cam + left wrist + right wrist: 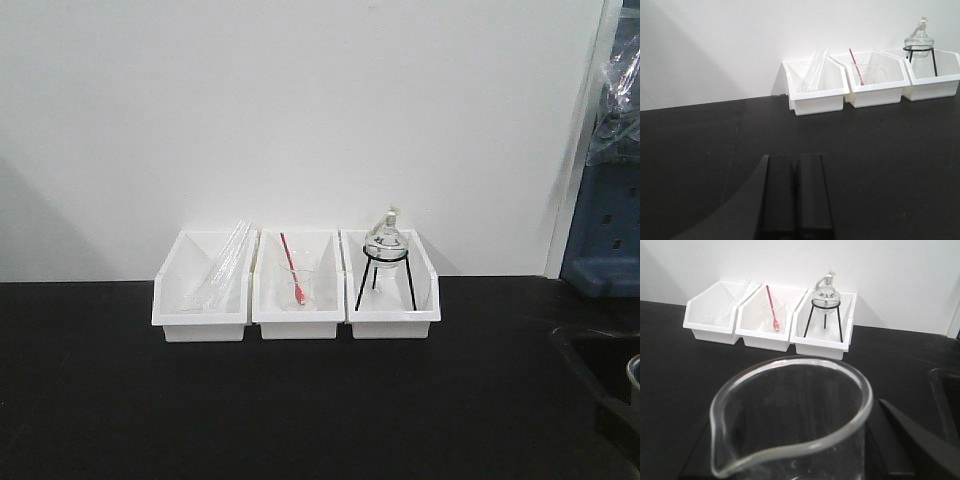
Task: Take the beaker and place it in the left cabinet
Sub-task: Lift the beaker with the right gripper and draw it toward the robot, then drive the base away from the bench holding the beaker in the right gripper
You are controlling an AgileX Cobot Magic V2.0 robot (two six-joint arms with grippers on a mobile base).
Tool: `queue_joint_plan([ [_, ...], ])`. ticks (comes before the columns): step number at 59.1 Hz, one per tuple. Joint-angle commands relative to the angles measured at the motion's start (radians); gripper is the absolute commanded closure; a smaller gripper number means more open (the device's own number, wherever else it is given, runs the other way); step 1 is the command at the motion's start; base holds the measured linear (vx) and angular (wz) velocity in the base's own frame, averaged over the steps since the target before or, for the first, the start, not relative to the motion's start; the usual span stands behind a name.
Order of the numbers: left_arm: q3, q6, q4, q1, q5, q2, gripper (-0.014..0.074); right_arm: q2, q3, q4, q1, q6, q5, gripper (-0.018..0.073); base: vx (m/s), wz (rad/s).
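The beaker (pixel 790 410), clear glass with a flared rim and a pour spout at the lower left, fills the right wrist view. It sits between the two black fingers (pixel 900 440) of my right gripper (pixel 792 445), which is shut on it over the black counter (pixel 680 370). My left gripper (pixel 795 165) is shut and empty, low over the black counter (pixel 880 150), well short of the white bins. Only part of my right gripper shows in the front view. The left cabinet is out of view.
Three white bins stand against the wall: glass tubes (pixel 222 262) in the left one, a clear beaker with a red stick (pixel 296 283) in the middle, a round flask on a black stand (pixel 384 250) in the right. A sink edge (pixel 600 370) lies at the right.
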Motion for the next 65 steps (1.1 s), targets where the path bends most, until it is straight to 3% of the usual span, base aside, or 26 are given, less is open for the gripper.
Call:
queue_joint_plan([
  [1, 0.015, -0.003, -0.003, -0.006, -0.089, -0.019, 0.0604, -0.001, -0.03, -0.025, -0.003, -0.008, -0.073, 0.0562, 0.0, 0.0],
  [65, 0.015, -0.003, -0.003, -0.006, -0.089, -0.019, 0.0604, 0.0, -0.03, -0.025, -0.003, -0.008, -0.073, 0.0562, -0.03, 0.06],
])
